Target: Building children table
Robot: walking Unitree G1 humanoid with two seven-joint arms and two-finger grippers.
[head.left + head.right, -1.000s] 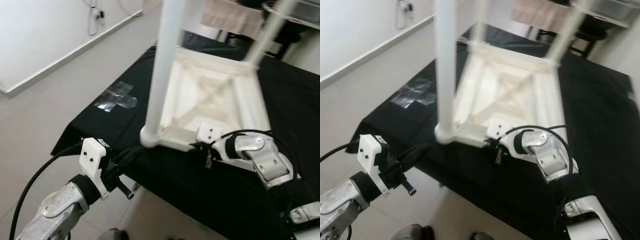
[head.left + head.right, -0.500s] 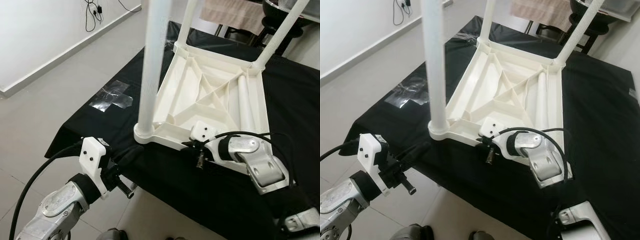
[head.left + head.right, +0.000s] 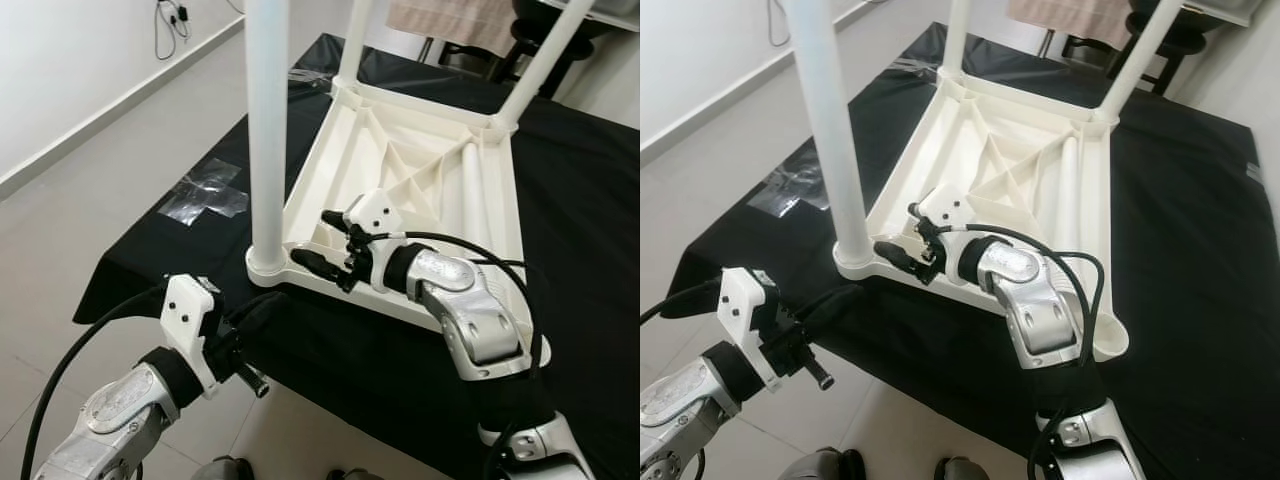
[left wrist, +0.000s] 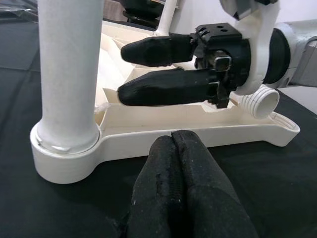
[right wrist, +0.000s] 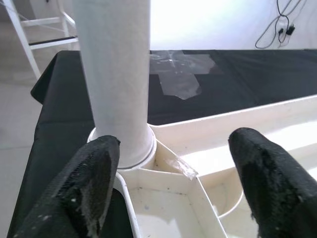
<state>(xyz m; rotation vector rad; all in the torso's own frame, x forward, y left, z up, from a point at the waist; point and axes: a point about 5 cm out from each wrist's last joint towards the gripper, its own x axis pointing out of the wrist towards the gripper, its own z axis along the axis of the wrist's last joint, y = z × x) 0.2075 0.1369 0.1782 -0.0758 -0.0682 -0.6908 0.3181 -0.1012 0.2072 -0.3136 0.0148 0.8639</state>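
In the left eye view, the white children table (image 3: 420, 180) lay upside down on a black-covered table (image 3: 590, 180), its ribbed underside facing up and three legs standing upright from their corner sockets. The near leg (image 3: 267, 120) rose from the socket at the corner closest to the robot. A loose leg (image 3: 470, 195) lay inside the frame along the robot's right side. The right gripper (image 3: 325, 240) reached across the near edge of the frame, just beside the base of the near leg, jaws spread wide with nothing between them. The left gripper (image 3: 262, 312) sat low at the near edge of the black cloth, below that same corner. A sheet of clear plastic wrap (image 3: 205, 195) lay on the cloth to the robot's left. In the left wrist view, the left gripper's fingers (image 4: 198, 193) were pressed together — jaws closed on nothing — pointing at the corner socket (image 4: 67, 153). In the right wrist view, the right gripper's fingers (image 5: 94, 173) stood wide apart, both clear of the socket collar — the leg itself ungripped.
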